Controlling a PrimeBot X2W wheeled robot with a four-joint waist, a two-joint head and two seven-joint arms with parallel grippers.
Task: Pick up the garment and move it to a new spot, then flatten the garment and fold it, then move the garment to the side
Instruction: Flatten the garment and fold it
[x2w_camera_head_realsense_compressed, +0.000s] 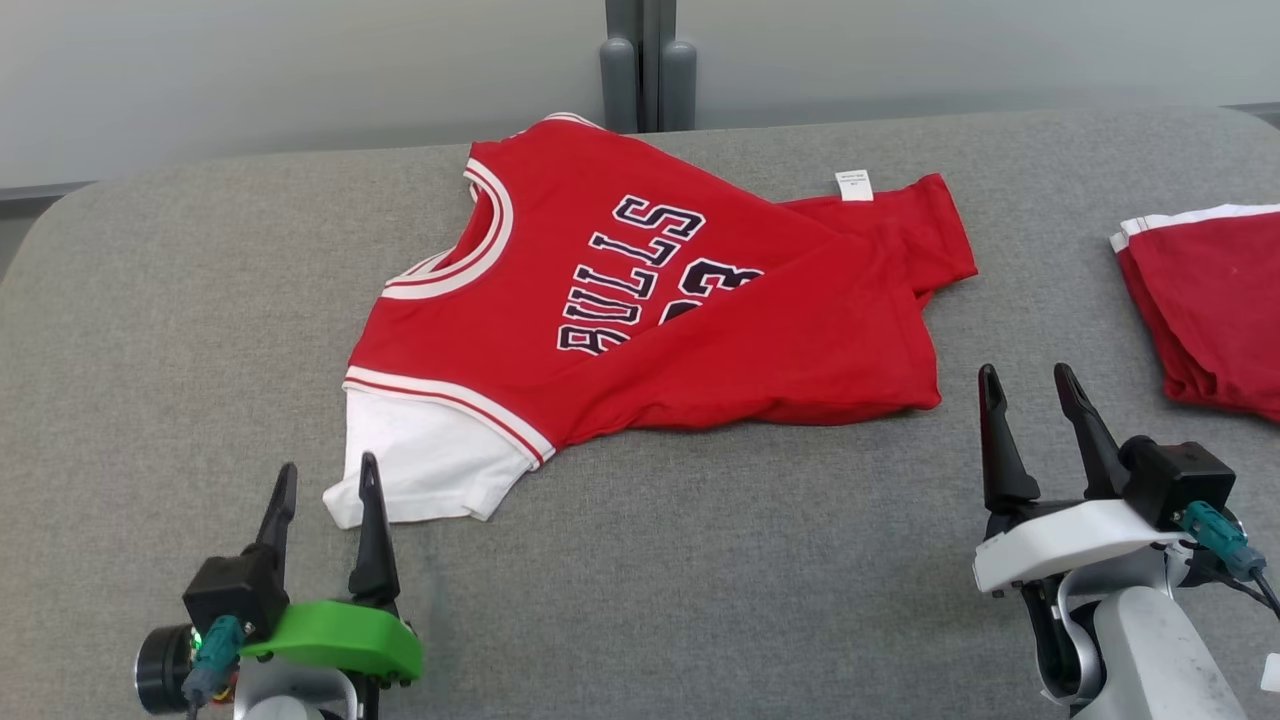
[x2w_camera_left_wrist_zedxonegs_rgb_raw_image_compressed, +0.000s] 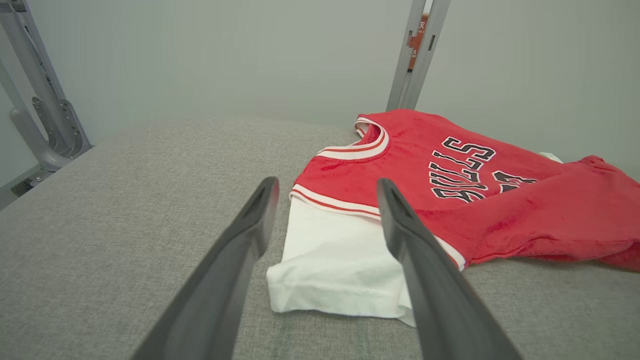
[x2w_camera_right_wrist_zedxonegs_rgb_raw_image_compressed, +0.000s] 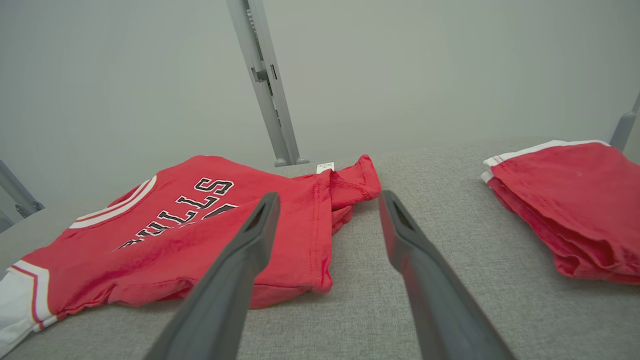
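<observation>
A red jersey (x2w_camera_head_realsense_compressed: 640, 330) with dark "BULLS" lettering is laid on the middle of the grey padded bench (x2w_camera_head_realsense_compressed: 150, 350), toward its far edge. It is partly folded: its lower part is doubled over, so that the number beside the lettering is half covered, and a small white label (x2w_camera_head_realsense_compressed: 854, 184) is exposed near the far right corner. A white sleeve (x2w_camera_head_realsense_compressed: 420, 460) is seen sticking out from under the striped trim at the jersey's near left corner. The left pincer (x2w_camera_head_realsense_compressed: 329, 463) is held right at this sleeve, its two dark fingers spread apart with nothing clamped; whether the cloth is touched cannot be told. The right pincer (x2w_camera_head_realsense_compressed: 1025, 369) is held just beside the jersey's near right corner, over bare bench, its fingers likewise apart and empty. A folded red garment (x2w_camera_head_realsense_compressed: 1215, 300) with white trim is laid at the bench's right edge, well apart from the jersey. A grey post (x2w_camera_head_realsense_compressed: 648, 65) is seen behind the far edge.
</observation>
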